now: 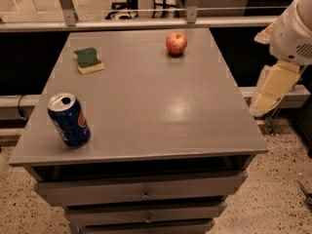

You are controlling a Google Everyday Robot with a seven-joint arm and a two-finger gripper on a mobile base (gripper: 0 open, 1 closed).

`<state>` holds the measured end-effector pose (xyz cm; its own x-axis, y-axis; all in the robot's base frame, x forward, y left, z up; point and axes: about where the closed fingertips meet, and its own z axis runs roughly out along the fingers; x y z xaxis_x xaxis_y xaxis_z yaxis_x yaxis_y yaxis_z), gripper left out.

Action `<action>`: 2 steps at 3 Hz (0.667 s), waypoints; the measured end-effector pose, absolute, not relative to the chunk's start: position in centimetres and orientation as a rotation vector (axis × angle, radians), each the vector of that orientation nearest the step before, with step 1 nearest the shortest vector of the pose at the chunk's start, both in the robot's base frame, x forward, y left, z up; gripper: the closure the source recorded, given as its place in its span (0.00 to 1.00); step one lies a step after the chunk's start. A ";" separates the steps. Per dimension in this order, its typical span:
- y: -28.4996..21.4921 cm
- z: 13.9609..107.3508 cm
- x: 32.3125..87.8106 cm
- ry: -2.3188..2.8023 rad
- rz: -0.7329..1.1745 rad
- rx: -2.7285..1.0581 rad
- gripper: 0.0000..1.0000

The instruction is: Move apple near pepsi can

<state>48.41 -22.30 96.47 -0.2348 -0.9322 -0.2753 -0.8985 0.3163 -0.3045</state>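
Note:
The red apple (176,43) sits upright at the far right of the grey table top (156,106). The dark blue pepsi can (68,119) stands at the near left corner, opened, far from the apple. My gripper (271,89) hangs with the white arm (295,30) beyond the table's right edge. It is level with the table's middle, well to the right of the apple, and holds nothing.
A green-and-yellow sponge (89,60) lies at the far left of the table. Drawers (146,194) are under the table top. A metal rail (146,23) runs behind the table. Speckled floor lies to the right.

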 end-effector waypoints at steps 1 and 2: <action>-22.7 94.2 54.7 2.132 -0.099 -1.535 0.00; -22.0 92.5 61.8 2.051 -0.030 -1.432 0.00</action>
<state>61.75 -22.00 92.50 -0.2113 -0.8530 -0.4772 -0.8385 0.4091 -0.3600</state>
